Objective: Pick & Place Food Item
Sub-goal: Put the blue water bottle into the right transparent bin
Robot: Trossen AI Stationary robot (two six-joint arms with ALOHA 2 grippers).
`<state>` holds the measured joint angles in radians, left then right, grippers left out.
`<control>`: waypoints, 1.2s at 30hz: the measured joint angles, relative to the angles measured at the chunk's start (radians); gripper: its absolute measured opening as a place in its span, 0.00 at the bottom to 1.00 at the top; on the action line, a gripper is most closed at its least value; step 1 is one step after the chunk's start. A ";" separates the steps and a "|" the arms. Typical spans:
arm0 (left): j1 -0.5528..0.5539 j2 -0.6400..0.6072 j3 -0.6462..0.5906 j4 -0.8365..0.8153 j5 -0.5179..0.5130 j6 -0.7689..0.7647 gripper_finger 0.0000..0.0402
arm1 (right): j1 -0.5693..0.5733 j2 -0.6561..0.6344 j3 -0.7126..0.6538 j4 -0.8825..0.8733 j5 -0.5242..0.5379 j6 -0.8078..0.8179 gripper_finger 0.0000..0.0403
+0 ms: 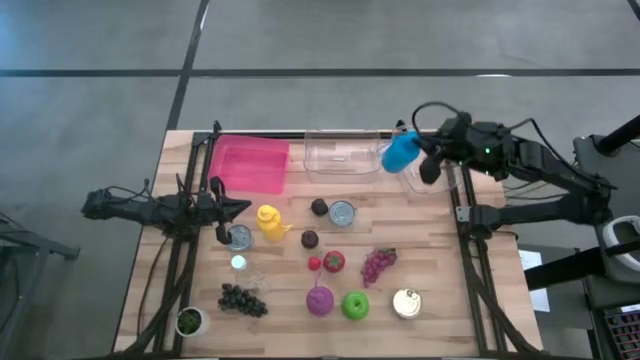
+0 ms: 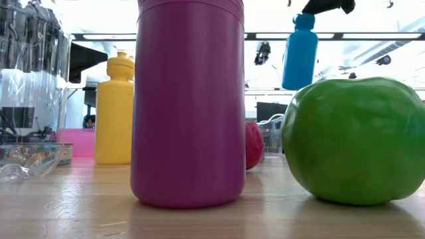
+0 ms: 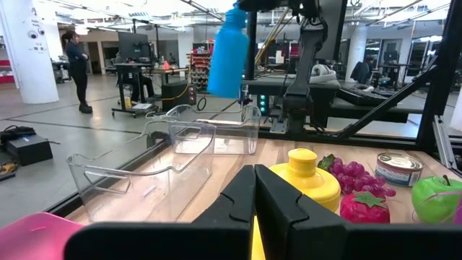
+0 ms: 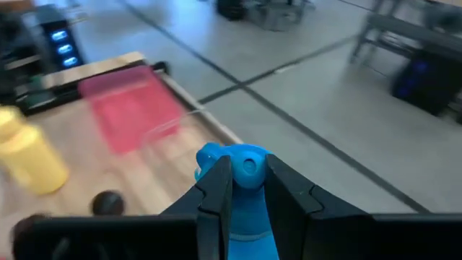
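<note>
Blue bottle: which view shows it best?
Left wrist view: the blue bottle hangs full length in the right gripper, above the clear bins. The low view shows it too, behind the green apple. The high view foreshortens it; the right wrist view shows only cap and neck.

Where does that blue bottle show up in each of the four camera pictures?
High view: blue bottle near the table's far right corner, held by the right gripper beside the clear bin.
Low view: hanging in the air at upper right.
Left wrist view: top centre, above the clear bin.
Right wrist view: bottom centre, between the fingers.
Shared landmark: the yellow bottle, visible in every view.
</note>
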<state>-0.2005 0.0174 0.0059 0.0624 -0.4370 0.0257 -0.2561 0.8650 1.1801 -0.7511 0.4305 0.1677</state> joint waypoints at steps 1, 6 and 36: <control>0.000 0.000 0.000 0.000 0.000 0.000 0.03 | -0.032 0.000 0.000 0.002 0.001 0.005 0.15; 0.000 0.000 0.000 0.000 0.000 0.000 0.03 | -0.180 0.002 -0.041 0.033 0.023 0.010 0.15; 0.000 0.000 0.000 0.000 0.000 0.000 0.03 | -0.620 0.150 -0.246 0.178 -0.064 0.076 0.15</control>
<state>-0.2005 0.0173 0.0057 0.0624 -0.4370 0.0257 -0.8763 1.0150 0.9342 -0.5732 0.3668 0.2435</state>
